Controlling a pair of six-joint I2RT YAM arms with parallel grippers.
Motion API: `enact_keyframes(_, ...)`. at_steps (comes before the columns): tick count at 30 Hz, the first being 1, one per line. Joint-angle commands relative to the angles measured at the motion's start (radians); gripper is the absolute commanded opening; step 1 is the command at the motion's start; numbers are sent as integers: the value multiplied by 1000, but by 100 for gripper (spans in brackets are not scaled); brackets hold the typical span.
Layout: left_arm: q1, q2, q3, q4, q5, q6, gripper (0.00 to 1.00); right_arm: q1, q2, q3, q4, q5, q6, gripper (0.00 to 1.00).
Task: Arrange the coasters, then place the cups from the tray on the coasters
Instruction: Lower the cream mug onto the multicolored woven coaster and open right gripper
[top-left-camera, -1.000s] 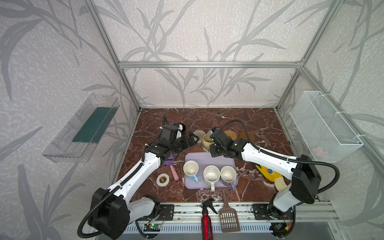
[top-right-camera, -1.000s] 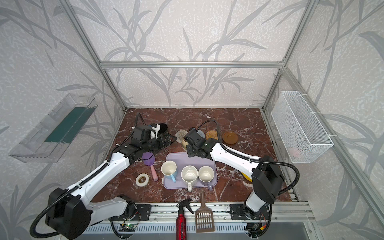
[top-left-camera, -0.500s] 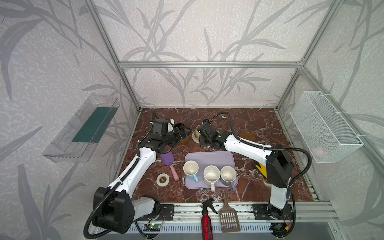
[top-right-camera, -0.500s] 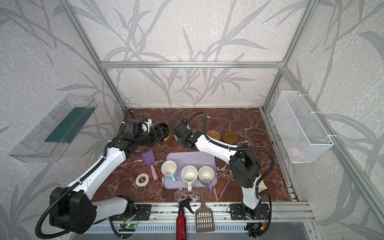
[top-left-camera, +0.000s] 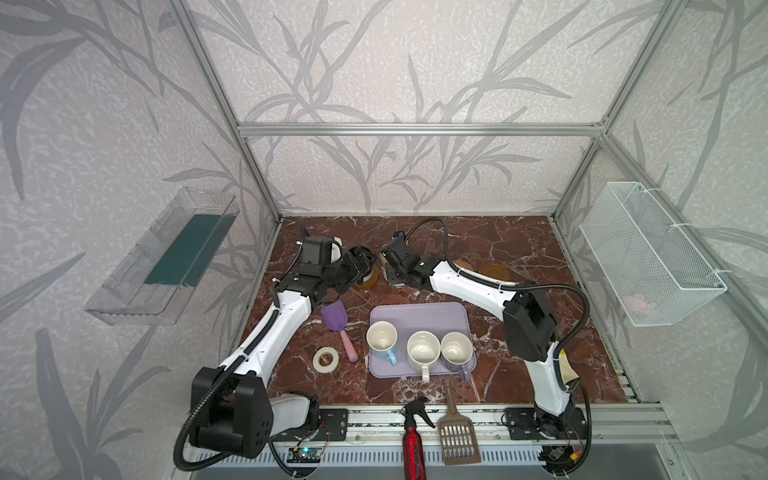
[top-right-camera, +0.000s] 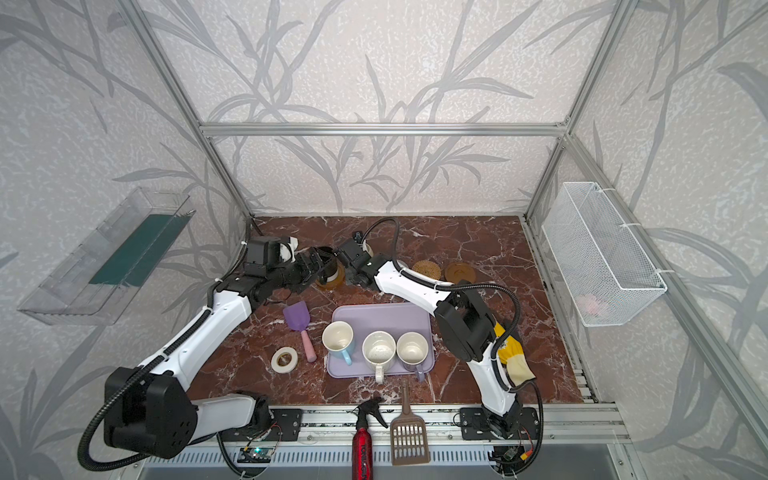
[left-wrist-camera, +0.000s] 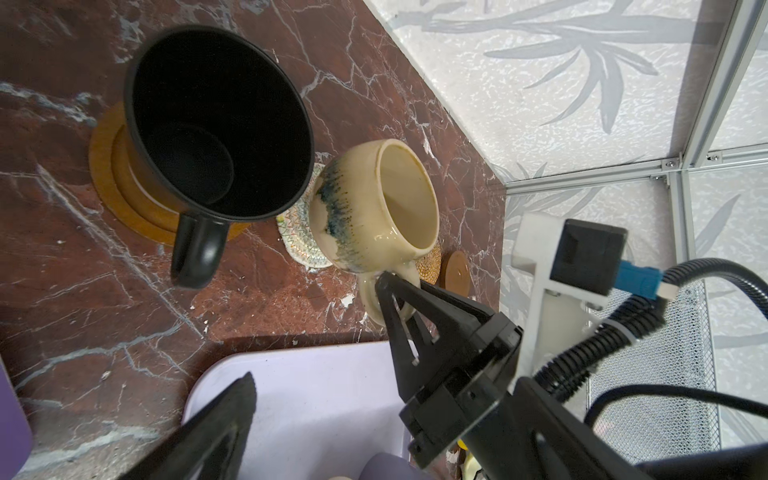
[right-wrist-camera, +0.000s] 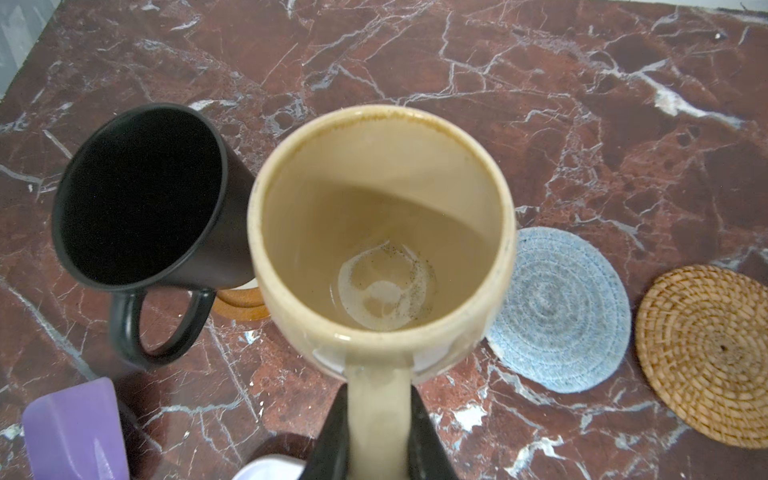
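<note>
My right gripper (right-wrist-camera: 380, 399) is shut on the handle of the beige cup (right-wrist-camera: 382, 232). That cup is over the cream woven coaster (left-wrist-camera: 299, 241); whether it touches I cannot tell. Beside it the black cup (left-wrist-camera: 216, 120) stands upright on a brown wooden coaster (left-wrist-camera: 112, 183). My left gripper (top-left-camera: 353, 266) is open and drawn back from the black cup. The grey-blue coaster (right-wrist-camera: 557, 311), the rattan coaster (top-right-camera: 427, 269) and a second wooden coaster (top-right-camera: 460, 272) lie bare. The lavender tray (top-left-camera: 419, 320) holds the light blue cup (top-left-camera: 381, 337), the white cup (top-left-camera: 423, 347) and the lavender cup (top-left-camera: 457, 347).
A purple scoop (top-left-camera: 334, 318) and a white tape roll (top-left-camera: 325, 358) lie left of the tray. A red spray bottle (top-left-camera: 411, 440) and a brown slotted scoop (top-left-camera: 457, 432) rest at the front rail. A yellow glove (top-right-camera: 511, 357) lies behind the right arm.
My right gripper has carried the beige cup toward the back left, up beside the black cup. My left gripper has drawn back a little to the left and stayed open.
</note>
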Motion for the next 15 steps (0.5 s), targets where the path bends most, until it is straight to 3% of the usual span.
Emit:
enact_keyframes(1,5,-31,6,-33,-63,19,97,-5,8,64,48,64,-2,0)
enact_keyframes(15,6,-16,-19,-36,-58,33,97,-4,54,77,57,114,-8,0)
